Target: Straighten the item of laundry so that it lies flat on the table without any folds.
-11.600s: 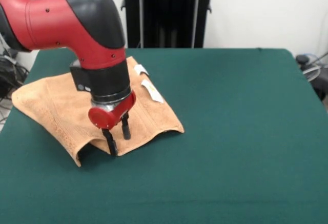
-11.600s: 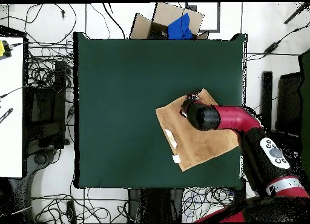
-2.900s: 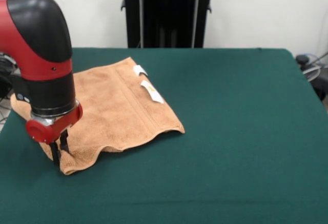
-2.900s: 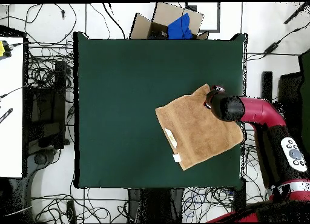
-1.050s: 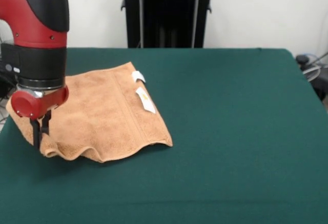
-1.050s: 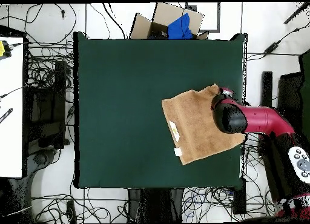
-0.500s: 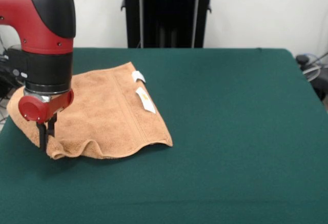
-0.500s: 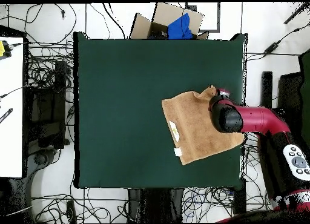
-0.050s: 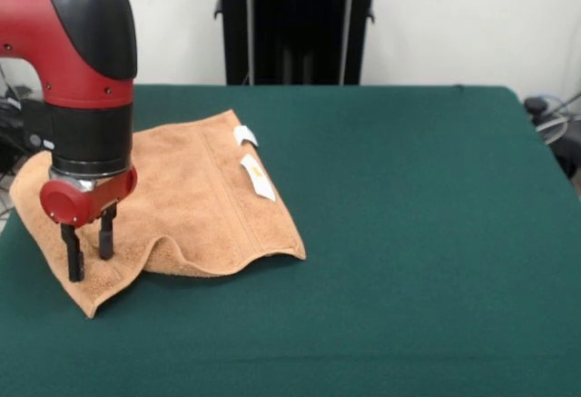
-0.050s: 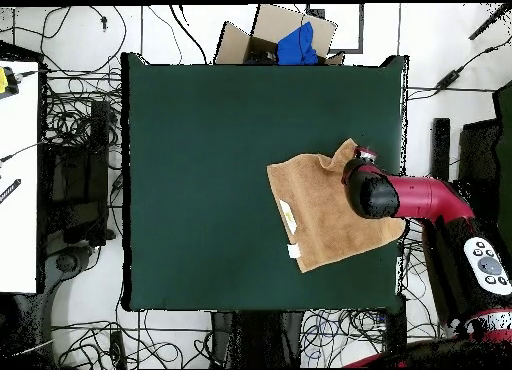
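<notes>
Dark green felt covers the table (image 9: 427,233), bare out to the side of the pincer (image 9: 88,252). Its fingers stand spread, pinching nothing, tips over the rumpled corner of the orange-tan towel (image 9: 195,199). Behind it, a white wall and a black stand (image 9: 295,20).

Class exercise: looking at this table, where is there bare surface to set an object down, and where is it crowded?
The table is bare from the towel's tagged edge to the opposite side, and along the front strip below the towel. It is crowded at one side, where the open gripper stands over the towel's rumpled front corner.
</notes>
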Action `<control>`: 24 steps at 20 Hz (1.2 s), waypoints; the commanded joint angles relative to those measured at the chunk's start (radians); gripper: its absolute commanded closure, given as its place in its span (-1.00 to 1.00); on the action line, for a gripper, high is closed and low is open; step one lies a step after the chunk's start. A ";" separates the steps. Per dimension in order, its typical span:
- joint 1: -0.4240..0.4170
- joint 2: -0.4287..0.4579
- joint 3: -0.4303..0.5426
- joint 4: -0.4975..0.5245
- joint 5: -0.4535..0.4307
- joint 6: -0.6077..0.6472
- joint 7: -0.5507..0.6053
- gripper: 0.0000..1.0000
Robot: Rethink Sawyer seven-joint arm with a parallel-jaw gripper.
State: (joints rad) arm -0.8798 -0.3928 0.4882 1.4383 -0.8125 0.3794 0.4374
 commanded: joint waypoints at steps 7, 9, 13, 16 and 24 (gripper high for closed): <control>0.003 0.045 0.015 -0.022 0.032 0.063 0.072 -1.00; -0.003 0.043 0.022 -0.021 0.037 0.061 0.066 -1.00; 0.009 0.031 0.022 -0.022 0.046 0.059 0.075 -1.00; -0.015 0.011 0.063 0.003 0.053 0.022 0.057 -1.00; 0.011 0.008 0.159 -0.050 -0.007 0.003 -0.065 -1.00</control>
State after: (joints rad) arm -0.8989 -0.3935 0.5316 1.4094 -0.7800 0.3804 0.4376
